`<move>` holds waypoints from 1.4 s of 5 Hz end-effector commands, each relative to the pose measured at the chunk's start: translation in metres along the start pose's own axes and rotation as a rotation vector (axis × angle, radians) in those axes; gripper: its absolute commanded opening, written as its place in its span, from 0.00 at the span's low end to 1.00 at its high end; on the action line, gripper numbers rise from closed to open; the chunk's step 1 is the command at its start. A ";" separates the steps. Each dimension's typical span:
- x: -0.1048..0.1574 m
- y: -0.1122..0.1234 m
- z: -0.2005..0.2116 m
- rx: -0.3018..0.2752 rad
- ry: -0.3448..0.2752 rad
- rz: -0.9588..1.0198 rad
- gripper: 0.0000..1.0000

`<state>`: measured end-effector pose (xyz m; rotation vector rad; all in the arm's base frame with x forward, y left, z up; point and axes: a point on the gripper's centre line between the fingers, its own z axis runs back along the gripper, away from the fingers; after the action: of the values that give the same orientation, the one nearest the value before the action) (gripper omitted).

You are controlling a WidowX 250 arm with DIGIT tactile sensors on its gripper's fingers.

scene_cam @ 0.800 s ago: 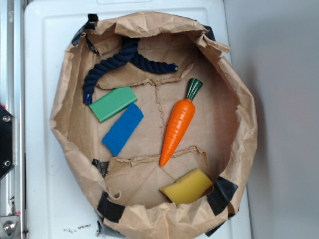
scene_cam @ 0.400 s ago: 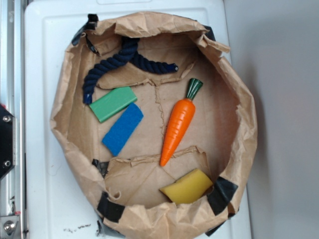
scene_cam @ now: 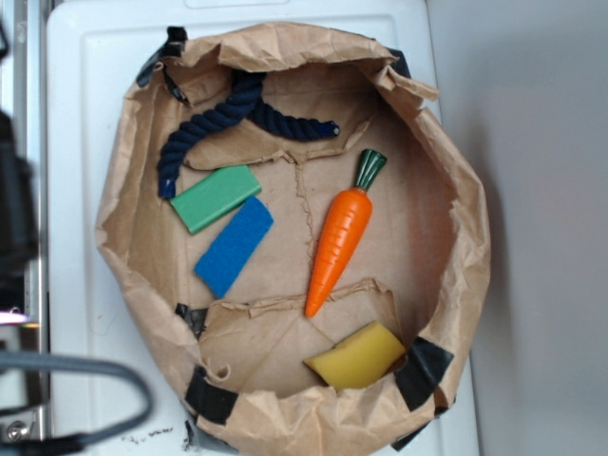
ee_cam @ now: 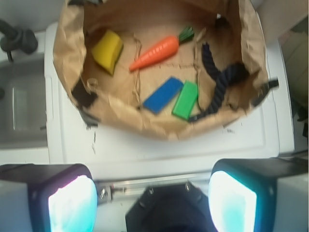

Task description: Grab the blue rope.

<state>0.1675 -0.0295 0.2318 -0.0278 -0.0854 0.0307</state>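
Exterior view: the twisted, forked blue rope (scene_cam: 233, 119) is seen above the flat green block (scene_cam: 216, 198). Gripper (ee_cam: 153, 200) pads are held apart.

A white moulded plastic surface (scene_cam: 85, 237) with rounded corners fills most of the exterior view, scuffed with dark marks near its lower edge. Pale grey flat ground (scene_cam: 541, 228) lies beside it on one side, a metal rail (scene_cam: 28, 57) along the other, under soft, even light.
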 end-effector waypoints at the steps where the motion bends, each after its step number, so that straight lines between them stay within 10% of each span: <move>1: 0.043 -0.001 -0.012 0.011 -0.044 -0.060 1.00; 4: 0.080 0.036 -0.096 -0.011 0.082 -0.275 1.00; 7: 0.080 0.036 -0.096 -0.011 0.082 -0.275 1.00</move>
<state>0.2536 0.0051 0.1322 -0.0329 0.0350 -0.2561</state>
